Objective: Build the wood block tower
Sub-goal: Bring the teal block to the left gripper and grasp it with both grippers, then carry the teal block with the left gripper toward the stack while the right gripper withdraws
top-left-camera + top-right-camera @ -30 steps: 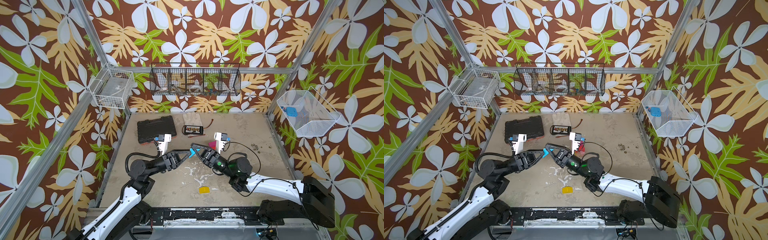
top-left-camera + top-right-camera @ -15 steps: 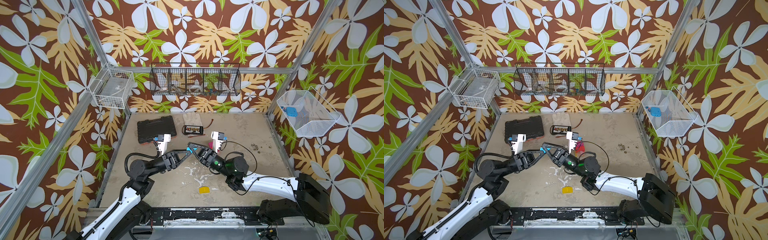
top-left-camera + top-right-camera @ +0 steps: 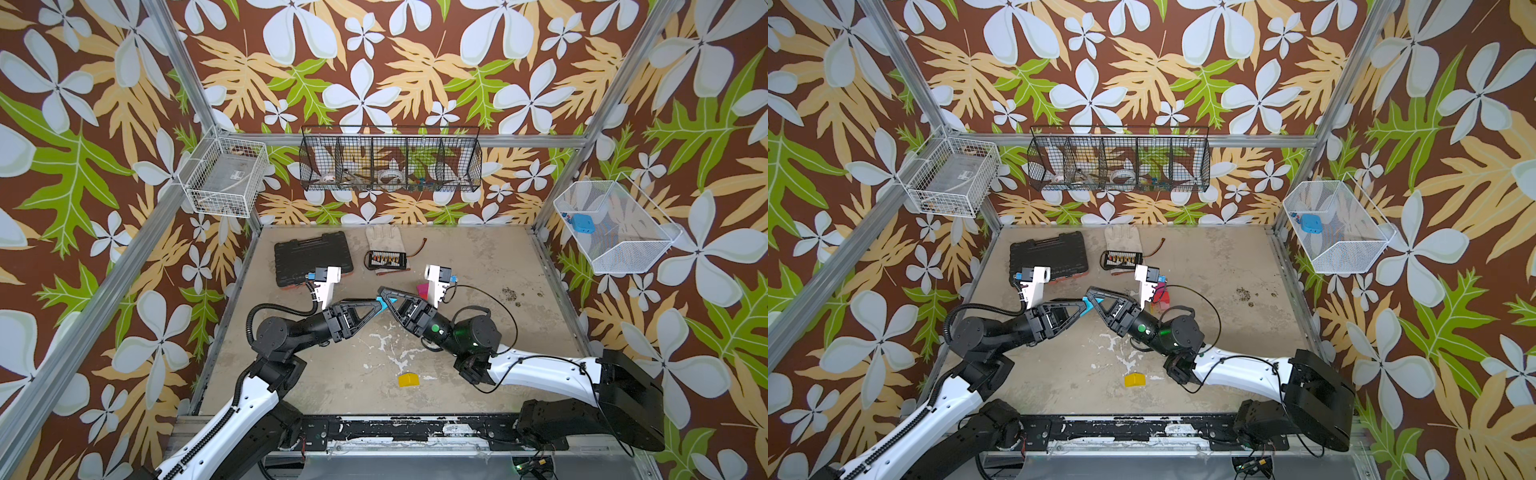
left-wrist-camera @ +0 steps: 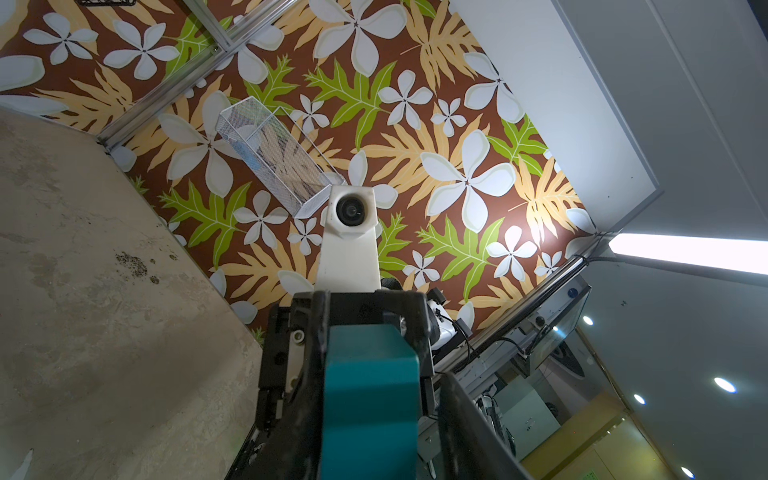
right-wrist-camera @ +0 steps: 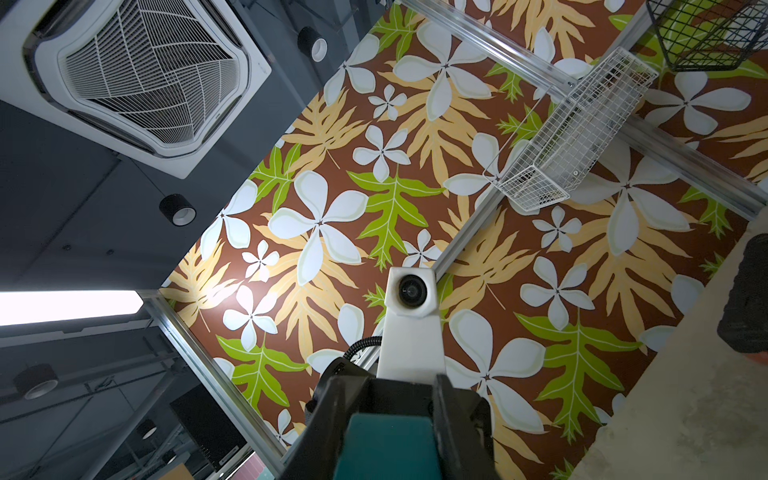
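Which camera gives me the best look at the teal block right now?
Left wrist view: the teal block is close and large, with its faces and edges clear. The right wrist view catches only a cropped end of it. Both top views show only a tiny teal sliver.

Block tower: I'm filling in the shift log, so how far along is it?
Well along. Done: a stack with pink and red blocks, half hidden behind the right arm. In hand: the teal block in mid-air, apparently pinched by the right gripper, the left gripper loose around it. Left: placing it; the yellow block lies alone.
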`<state>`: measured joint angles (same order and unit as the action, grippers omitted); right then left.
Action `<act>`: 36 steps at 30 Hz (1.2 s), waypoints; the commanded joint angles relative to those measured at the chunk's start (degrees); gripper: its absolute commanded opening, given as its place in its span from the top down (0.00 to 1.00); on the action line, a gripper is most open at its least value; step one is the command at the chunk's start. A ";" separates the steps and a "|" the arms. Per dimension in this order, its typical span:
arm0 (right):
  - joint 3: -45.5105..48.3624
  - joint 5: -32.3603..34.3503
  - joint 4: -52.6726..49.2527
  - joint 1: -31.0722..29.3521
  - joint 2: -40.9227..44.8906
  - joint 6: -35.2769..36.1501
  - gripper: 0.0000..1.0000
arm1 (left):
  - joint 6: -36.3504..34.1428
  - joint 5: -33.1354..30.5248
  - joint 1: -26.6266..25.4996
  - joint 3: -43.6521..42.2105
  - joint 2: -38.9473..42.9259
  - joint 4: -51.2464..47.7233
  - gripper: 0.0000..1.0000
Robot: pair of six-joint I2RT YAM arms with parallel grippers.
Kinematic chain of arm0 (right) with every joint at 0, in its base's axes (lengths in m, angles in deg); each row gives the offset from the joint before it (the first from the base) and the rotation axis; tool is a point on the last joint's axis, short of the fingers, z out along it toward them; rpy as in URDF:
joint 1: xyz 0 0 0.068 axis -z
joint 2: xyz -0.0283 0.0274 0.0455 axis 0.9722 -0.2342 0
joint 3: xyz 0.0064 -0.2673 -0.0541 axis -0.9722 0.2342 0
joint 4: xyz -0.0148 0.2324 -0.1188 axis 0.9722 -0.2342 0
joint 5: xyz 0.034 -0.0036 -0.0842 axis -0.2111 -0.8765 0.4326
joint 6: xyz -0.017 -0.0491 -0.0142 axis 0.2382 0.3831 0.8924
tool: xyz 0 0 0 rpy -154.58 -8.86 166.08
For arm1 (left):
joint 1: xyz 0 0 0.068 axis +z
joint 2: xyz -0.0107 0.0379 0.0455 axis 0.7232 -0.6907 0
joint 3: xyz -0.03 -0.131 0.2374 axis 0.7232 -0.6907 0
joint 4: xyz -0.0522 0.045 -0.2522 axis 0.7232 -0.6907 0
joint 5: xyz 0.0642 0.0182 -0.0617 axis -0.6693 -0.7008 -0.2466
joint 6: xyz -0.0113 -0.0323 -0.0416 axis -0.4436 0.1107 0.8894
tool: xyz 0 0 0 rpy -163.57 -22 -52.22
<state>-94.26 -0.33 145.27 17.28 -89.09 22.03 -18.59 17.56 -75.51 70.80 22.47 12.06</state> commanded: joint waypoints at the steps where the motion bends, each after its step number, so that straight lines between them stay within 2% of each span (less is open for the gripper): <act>1: 0.13 0.32 -1.37 -0.18 0.09 -0.11 1.00 | -1.05 -0.62 0.01 0.90 0.38 1.88 0.56; 12: -0.49 0.48 -3.34 -0.59 0.07 0.41 0.99 | -2.53 0.23 0.00 1.15 -0.32 1.50 0.76; 13: -0.40 0.58 -3.85 -0.55 0.23 0.69 0.92 | -3.22 0.34 0.00 1.41 -0.34 0.96 0.78; 16: 0.32 1.24 -6.30 -0.59 2.12 2.58 0.62 | -7.83 0.04 0.01 3.25 -0.16 -4.62 0.81; 19: 0.82 3.76 -14.27 -0.35 7.12 5.73 0.35 | -14.72 -1.67 0.01 5.76 -0.23 -12.69 0.82; 23: 1.91 9.43 -30.65 1.22 18.12 9.29 0.15 | -22.46 -4.43 0.01 7.83 -1.47 -19.61 0.86; 26: -0.84 16.01 -51.44 3.65 26.73 11.44 0.12 | -25.92 -6.51 0.01 8.10 -3.38 -20.33 0.88; 29: -1.25 22.66 -66.25 5.74 33.92 13.75 0.12 | -29.33 -7.49 0.01 8.99 -6.23 -20.03 0.92; 32: 1.77 29.12 -73.62 6.18 40.95 16.28 0.11 | -34.25 -8.06 0.01 10.20 -9.01 -19.13 0.98; 36: 8.84 34.80 -76.03 6.18 49.51 18.28 0.10 | -41.16 -8.55 0.00 10.03 -10.77 -13.52 1.00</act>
<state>-88.10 27.16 76.92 23.47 -42.51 37.33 -52.43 9.80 -75.57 80.77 12.26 -7.32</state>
